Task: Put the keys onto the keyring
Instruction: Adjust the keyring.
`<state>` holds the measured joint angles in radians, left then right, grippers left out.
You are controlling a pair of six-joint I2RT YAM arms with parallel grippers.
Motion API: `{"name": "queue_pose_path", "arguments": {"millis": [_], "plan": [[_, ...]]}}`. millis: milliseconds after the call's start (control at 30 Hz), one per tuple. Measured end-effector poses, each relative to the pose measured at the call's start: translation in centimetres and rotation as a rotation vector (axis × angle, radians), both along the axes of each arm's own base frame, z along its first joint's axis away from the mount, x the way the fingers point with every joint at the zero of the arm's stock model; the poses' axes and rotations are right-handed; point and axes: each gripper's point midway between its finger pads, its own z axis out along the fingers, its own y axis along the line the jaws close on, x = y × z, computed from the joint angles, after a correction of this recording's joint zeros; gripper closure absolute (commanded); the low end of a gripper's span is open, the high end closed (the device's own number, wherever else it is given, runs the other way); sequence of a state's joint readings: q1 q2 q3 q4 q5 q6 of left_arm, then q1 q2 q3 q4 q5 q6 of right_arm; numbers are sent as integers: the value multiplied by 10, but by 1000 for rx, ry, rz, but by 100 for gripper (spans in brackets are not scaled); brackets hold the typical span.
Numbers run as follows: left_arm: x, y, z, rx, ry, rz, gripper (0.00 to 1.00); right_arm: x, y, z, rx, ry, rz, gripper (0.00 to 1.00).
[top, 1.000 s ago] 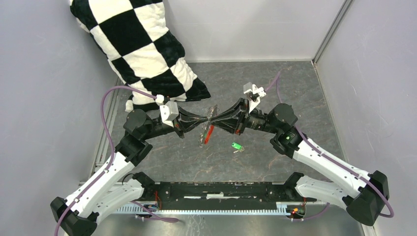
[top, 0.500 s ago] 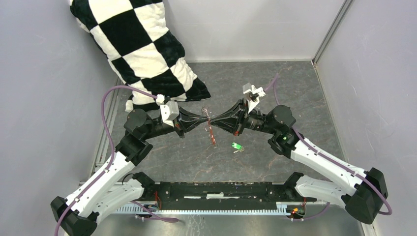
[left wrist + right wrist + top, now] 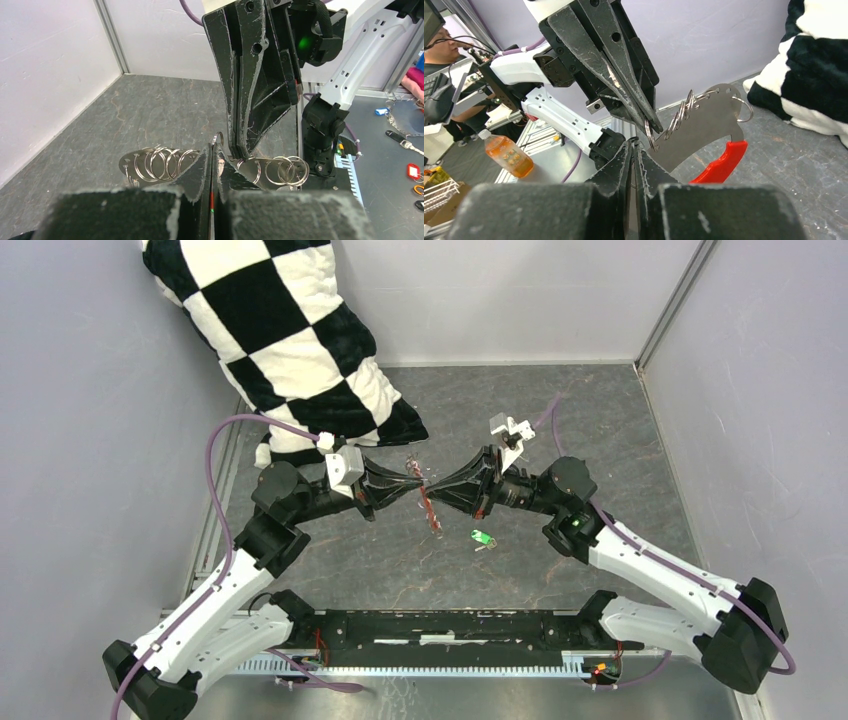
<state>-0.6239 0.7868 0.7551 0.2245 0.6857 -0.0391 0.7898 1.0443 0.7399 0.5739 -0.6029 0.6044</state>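
tightly, left fingers (image 3: 398, 486) pinch the keyring (image 3: 429, 506); right fingers (image 3: 452, 485) closed against it.

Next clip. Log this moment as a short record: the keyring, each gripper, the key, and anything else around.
keyring: held in mid-air between the two arms, red tag at its lower end
left gripper: fingers shut on the keyring
right gripper: fingers shut at the keyring's edge, tip to tip with the left gripper
green key: lying on the table near the right arm, not on the keyring
other: checkered pillow in the far left corner
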Motion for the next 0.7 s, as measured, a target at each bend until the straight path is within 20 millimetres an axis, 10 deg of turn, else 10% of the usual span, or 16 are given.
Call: {"name": "queue_pose_path", "arguments": {"millis": [133,700], "plan": [[-1,1,-1,4,5,1,98,0,-2,-2,-22,-9,-12,63],[-3,2,2,-4,-5,1,98,5,-10,-3,-74,-25,-54,58]]}}
